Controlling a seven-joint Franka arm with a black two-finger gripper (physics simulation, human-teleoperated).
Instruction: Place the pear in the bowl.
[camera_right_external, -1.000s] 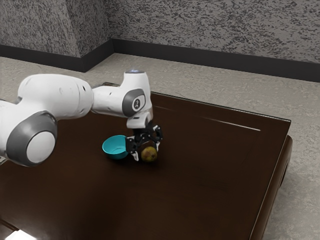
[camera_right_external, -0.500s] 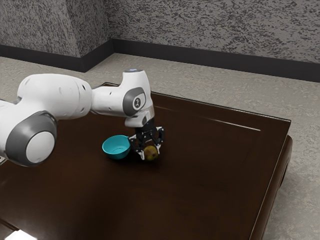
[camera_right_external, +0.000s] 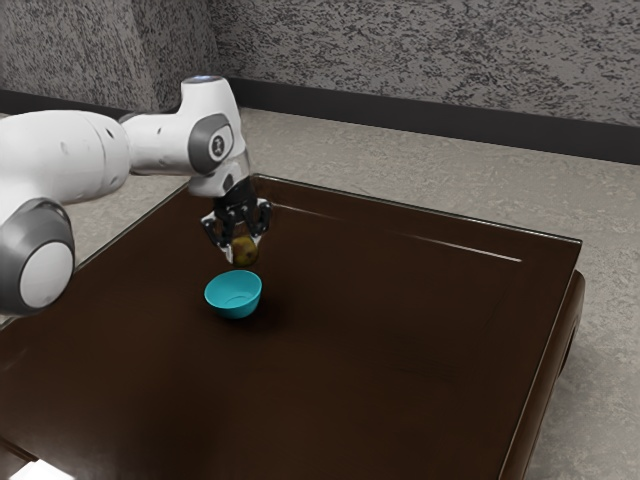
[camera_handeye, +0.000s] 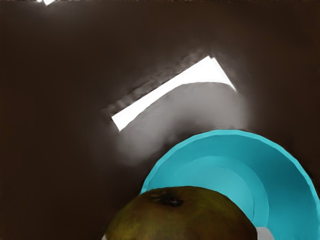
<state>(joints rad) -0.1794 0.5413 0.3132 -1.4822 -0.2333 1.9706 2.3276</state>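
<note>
My gripper (camera_right_external: 241, 250) is shut on the pear (camera_right_external: 243, 251), a finger on either side, and holds it raised off the table. The turquoise bowl (camera_right_external: 233, 296) stands upright on the table, just below the pear in the exterior view. In the wrist view the brownish-green pear (camera_handeye: 182, 217) covers part of the bowl (camera_handeye: 225, 175), whose visible inside holds nothing. A pale fingertip shows at each side of the pear there.
The dark brown table (camera_right_external: 400, 340) extends around the bowl, with its far edge behind my hand. Bright white reflections (camera_handeye: 175, 90) lie on the tabletop beside the bowl in the wrist view.
My gripper has closed on the pear, lifted it off the table and carried it toward the exterior view's left, to above the bowl's level. The bowl has stayed in place.
</note>
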